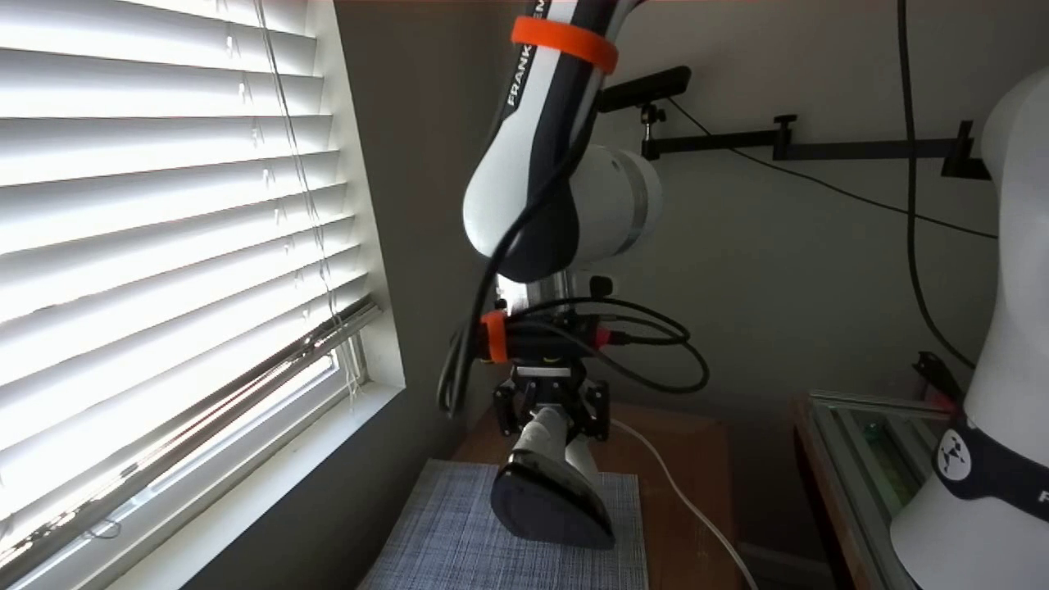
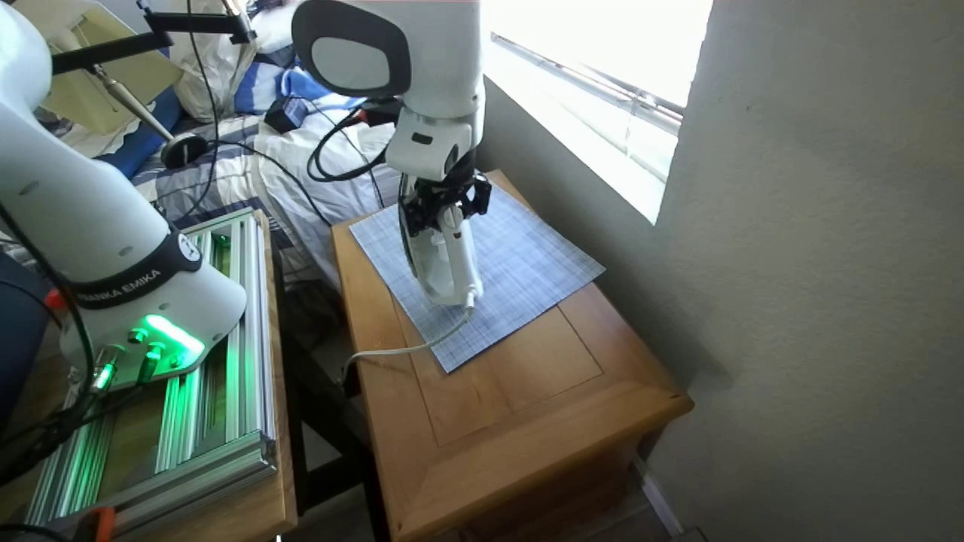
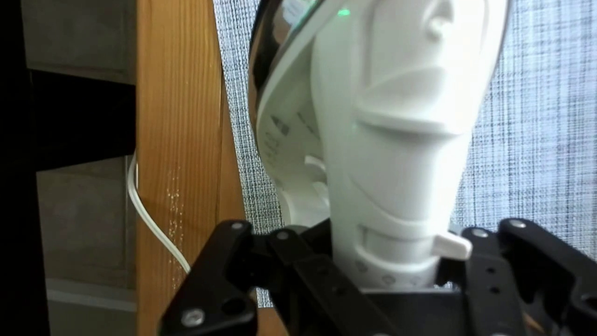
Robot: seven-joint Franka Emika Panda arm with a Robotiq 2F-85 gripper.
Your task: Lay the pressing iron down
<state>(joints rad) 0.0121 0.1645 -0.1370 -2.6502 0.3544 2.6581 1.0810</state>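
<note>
The pressing iron has a pale whitish body and a dark pointed face (image 1: 549, 508). It also shows in an exterior view (image 2: 440, 267) and large in the wrist view (image 3: 396, 168). It is tilted over the pale checked cloth pad (image 1: 459, 524), its dark face turned to the side. I cannot tell how much of its lower edge touches the pad. My gripper (image 1: 552, 430) points down with its fingers closed around the iron's handle; they also show in the wrist view (image 3: 387, 259). The thin light cord (image 2: 407, 350) leaves the iron's lower end. The fingertip pads are mostly hidden.
The pad lies on a wooden table (image 2: 520, 421) in the corner by a window (image 1: 180, 246) and wall. The cord runs over the table's side edge. The robot base (image 2: 151, 286) stands on a metal-framed table beside it. A bed (image 2: 294, 173) is behind.
</note>
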